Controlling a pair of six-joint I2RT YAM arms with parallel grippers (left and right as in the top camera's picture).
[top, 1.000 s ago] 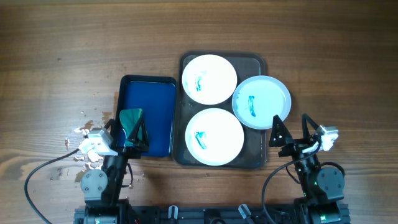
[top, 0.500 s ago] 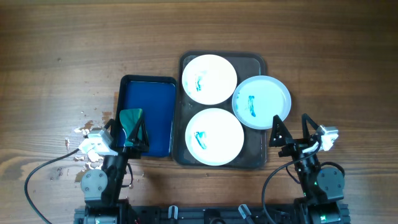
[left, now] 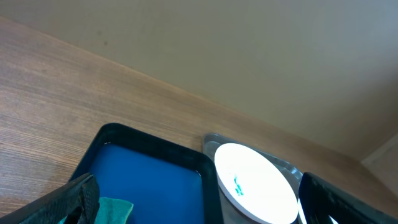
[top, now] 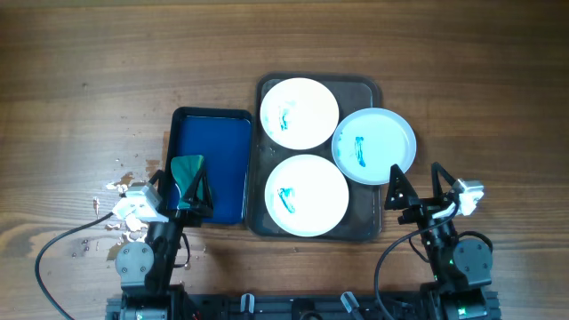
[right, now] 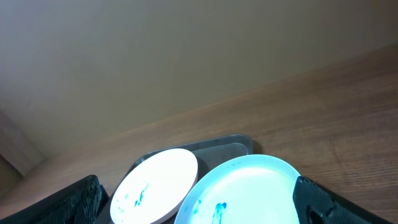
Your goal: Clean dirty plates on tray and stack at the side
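Three white plates with teal smears lie on a dark grey tray (top: 364,222): one at the back (top: 299,113), one at the front (top: 307,195), one overhanging the tray's right edge (top: 374,145). A teal cloth (top: 186,172) lies in the front left corner of a blue tray (top: 218,151). My left gripper (top: 182,191) is open over that corner, with the cloth below its fingers. My right gripper (top: 415,187) is open just in front of the right plate. The left wrist view shows the cloth (left: 113,210) and a plate (left: 258,183). The right wrist view shows two plates (right: 157,186) (right: 249,193).
Small pale crumbs and scraps (top: 120,222) lie on the wooden table left of the left arm. Bare wood lies right of the grey tray and across the far side of the table.
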